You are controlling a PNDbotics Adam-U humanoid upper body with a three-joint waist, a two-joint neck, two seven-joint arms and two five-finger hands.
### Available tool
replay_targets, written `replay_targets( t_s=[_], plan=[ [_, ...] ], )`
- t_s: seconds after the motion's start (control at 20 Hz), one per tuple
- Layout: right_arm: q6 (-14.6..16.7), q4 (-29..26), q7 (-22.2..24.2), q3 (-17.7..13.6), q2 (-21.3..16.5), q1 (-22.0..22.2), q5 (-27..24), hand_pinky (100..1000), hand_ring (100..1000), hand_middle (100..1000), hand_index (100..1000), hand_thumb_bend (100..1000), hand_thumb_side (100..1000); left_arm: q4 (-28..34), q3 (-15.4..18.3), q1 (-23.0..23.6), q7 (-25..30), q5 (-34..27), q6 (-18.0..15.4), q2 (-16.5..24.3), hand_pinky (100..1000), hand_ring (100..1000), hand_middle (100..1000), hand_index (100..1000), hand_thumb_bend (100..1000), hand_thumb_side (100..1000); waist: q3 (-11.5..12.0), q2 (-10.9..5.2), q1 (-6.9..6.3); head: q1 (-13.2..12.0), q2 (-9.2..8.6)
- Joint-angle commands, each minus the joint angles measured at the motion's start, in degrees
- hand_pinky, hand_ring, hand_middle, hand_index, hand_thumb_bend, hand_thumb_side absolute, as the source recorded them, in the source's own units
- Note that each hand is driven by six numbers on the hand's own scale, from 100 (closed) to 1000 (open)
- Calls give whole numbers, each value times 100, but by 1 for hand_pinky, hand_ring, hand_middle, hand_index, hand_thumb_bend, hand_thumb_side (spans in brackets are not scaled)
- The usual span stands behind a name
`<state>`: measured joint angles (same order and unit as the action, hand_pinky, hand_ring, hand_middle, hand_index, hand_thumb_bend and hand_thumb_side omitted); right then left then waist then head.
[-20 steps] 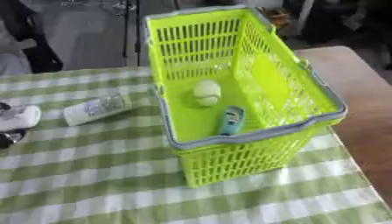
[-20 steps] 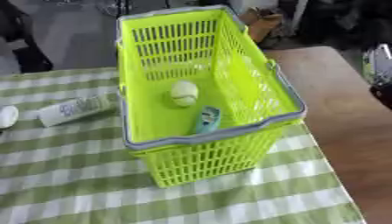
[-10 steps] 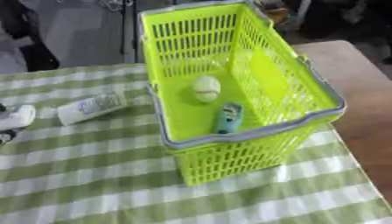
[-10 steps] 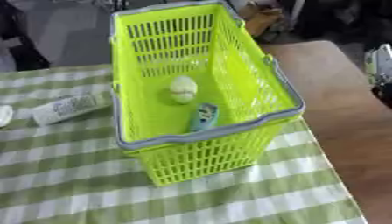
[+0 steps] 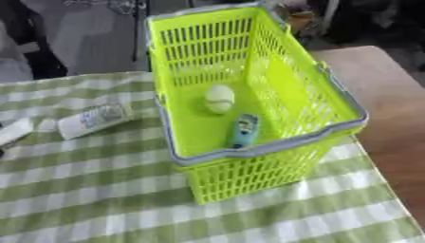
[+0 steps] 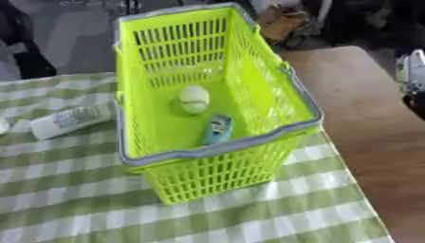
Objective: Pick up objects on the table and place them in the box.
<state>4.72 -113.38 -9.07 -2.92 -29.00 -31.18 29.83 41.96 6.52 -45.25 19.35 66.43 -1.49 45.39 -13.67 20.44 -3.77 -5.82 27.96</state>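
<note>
A lime basket (image 5: 274, 90) stands on the checked counter (image 5: 99, 199), holding a pale ball (image 5: 219, 98) and a blue tube (image 5: 243, 130). A white bottle (image 5: 93, 119) lies left of it. The right hand (image 6: 411, 80) shows at the right edge; whether its fingers are spread or curled cannot be told.

At the right edge of the right eye view, a silver and black part of the robot (image 6: 412, 76) is cut off by the frame; whether it is a robot hand cannot be told. At the left edge of the left eye view a white thing (image 5: 14, 131) lies partly out of frame, its kind unclear. The print on the white bottle (image 5: 93, 119) is too blurred to read. The small blue object (image 5: 244, 130) in the basket (image 5: 274, 142) cannot be identified.
</note>
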Motion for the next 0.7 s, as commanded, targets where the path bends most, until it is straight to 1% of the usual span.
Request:
replay_targets(
  t_s=[0.05,0.1,0.15,0.2,0.25,0.3,0.35,0.4,0.45,0.5,0.55,0.6,0.65,0.7],
  plan=[
    [-26,-121,-14,-72,-79,-31,-27,587,590,640,781,171,601,-138,-17,77,136,-90,-48,-64,625,485,217,348,520,100,15,-101,61,2,-53],
    [-30,-121,-14,-75,-73,-26,-27,587,591,641,781,170,602,-114,7,74,72,-209,-60,-78,601,475,188,323,432,100,27,-115,67,2,-47],
    [-34,-121,-17,-78,-67,-20,-25,587,591,641,781,170,602,-83,26,81,-25,-375,-76,-89,601,475,188,323,432,100,40,-128,71,3,-40],
    [-37,-121,-19,-81,-60,-13,-24,587,591,641,781,169,603,-48,27,82,-114,-541,-99,-97,596,481,180,317,345,100,52,-146,75,1,-30],
    [-42,-121,-20,-83,-54,-2,-22,587,591,641,781,169,603,15,26,84,-196,-733,-135,-103,596,481,180,317,345,100,67,-166,78,0,-20],
    [-46,-121,-21,-84,-47,7,-20,587,591,641,781,172,640,81,14,83,-263,-900,-164,-102,593,486,181,317,100,268,79,-186,80,-6,-14],
    [-50,-121,-20,-86,-37,22,-18,587,591,641,781,169,603,199,2,83,-337,-1071,-204,-97,593,486,177,317,262,100,99,-215,82,-4,-1],
    [-54,-121,-20,-88,-30,33,-15,587,591,641,781,168,604,306,-15,87,-390,-1205,-222,-83,592,489,175,318,215,100,115,-240,83,-4,9],
    [-59,-121,-22,-91,-23,50,-12,587,591,641,781,168,604,457,-33,90,-465,-1314,-240,-63,592,489,175,318,215,100,138,-270,85,-3,22],
    [-64,-121,-23,-92,-16,65,-10,587,591,641,781,159,606,600,-43,93,-540,-1396,-244,-44,587,486,159,306,134,100,158,-301,86,-4,34],
    [-73,-121,-24,-95,-8,90,-9,587,591,641,781,159,606,822,-40,102,-690,-1496,-248,-24,587,486,159,306,134,100,189,-346,89,-3,50],
    [-79,-121,-26,-97,-1,108,-8,587,591,641,781,160,606,997,-47,123,-810,-1583,-235,-9,585,483,142,292,100,100,211,-381,91,-4,63],
    [-85,-121,-28,-98,11,134,-8,587,591,641,781,160,606,1204,-57,144,-950,-1692,-233,4,585,483,142,292,100,100,251,-426,98,0,79],
    [-89,-121,-28,-97,20,152,-8,588,592,640,781,161,633,1360,-75,172,-1048,-1796,-215,13,583,488,143,291,100,127,283,-462,104,0,92]
  ],
)
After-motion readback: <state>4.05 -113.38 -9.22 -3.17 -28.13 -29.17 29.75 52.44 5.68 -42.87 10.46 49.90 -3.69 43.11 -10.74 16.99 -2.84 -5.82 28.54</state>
